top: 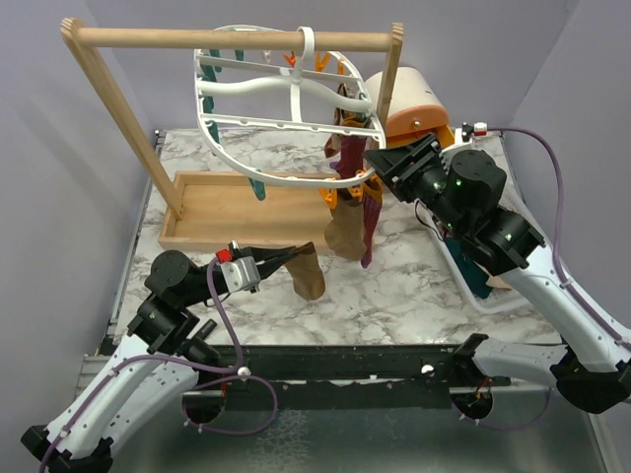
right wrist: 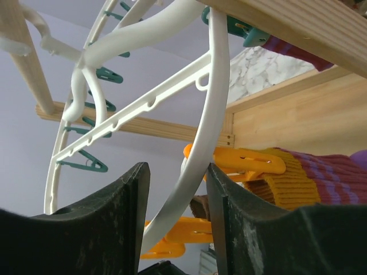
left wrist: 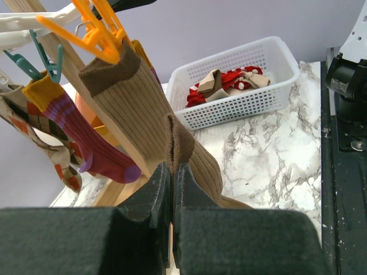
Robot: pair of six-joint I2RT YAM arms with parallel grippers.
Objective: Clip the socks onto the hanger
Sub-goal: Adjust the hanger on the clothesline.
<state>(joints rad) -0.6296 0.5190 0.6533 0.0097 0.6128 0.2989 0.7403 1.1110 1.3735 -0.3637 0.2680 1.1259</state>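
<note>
Partway. On the hanger (top: 211, 123) you have a maroon sock (left wrist: 86, 143), a tan-brown sock (left wrist: 135, 97) and an argyle sock (left wrist: 63, 172) clipped. Left gripper (left wrist: 172, 172) pinches a loose brown sock (top: 308, 274), not yet clipped. Right gripper (right wrist: 176, 167) spread, straddling the hanger's ring. Red-and-white socks (left wrist: 229, 80) lie in the basket (left wrist: 252, 100) on the desk (left wrist: 275, 149).

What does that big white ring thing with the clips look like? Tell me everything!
The hanger is a big white plastic oval ring with straight and wavy bars inside. Its hook sits over the wooden bar, so it hangs above the table. Orange clips and teal clips dangle from it, and some socks hang clipped on one side. The right hand has its fingers open on either side of the rim.
</note>
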